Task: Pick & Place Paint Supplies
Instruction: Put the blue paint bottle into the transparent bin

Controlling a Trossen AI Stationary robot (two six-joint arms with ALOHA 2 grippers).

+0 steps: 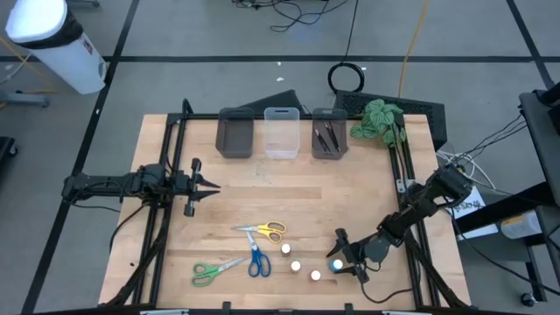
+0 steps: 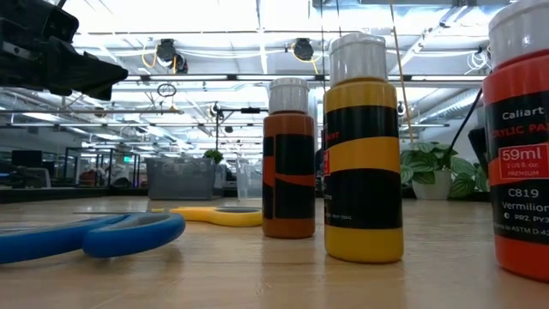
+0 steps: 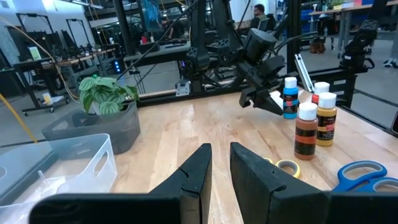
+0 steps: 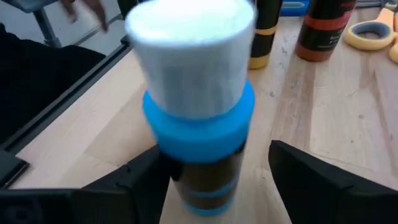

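The blue paint bottle (image 4: 196, 130), white-capped, stands upright on the table between the fingers of my open right gripper (image 4: 217, 155), near the table's near right (image 1: 336, 255). Three more bottles stand beside it: brown (image 2: 289, 163), yellow (image 2: 362, 154) and red (image 2: 519, 137). Scissors with yellow (image 1: 264, 231), blue (image 1: 257, 261) and green (image 1: 210, 273) handles lie flat. Dark brushes (image 1: 327, 136) lie in the right grey bin. My left gripper (image 1: 210, 185) waits at the table's left, fingers drawn close with nothing between them. My right gripper comes slanting down from the table's right, with one finger on each side of the blue bottle's body (image 4: 208, 186), below the cap. One finger (image 4: 146, 180) stands right against the bottle's side; whether it touches, I cannot tell. The other finger (image 4: 311, 177) stands apart.
Along the far edge stand a grey bin (image 1: 234, 133), a clear bin (image 1: 282, 131) and the grey bin (image 1: 329, 115) with the brushes. A leafy plant (image 1: 378, 118) is at the far right. Bare wood lies between the bins and the scissors.
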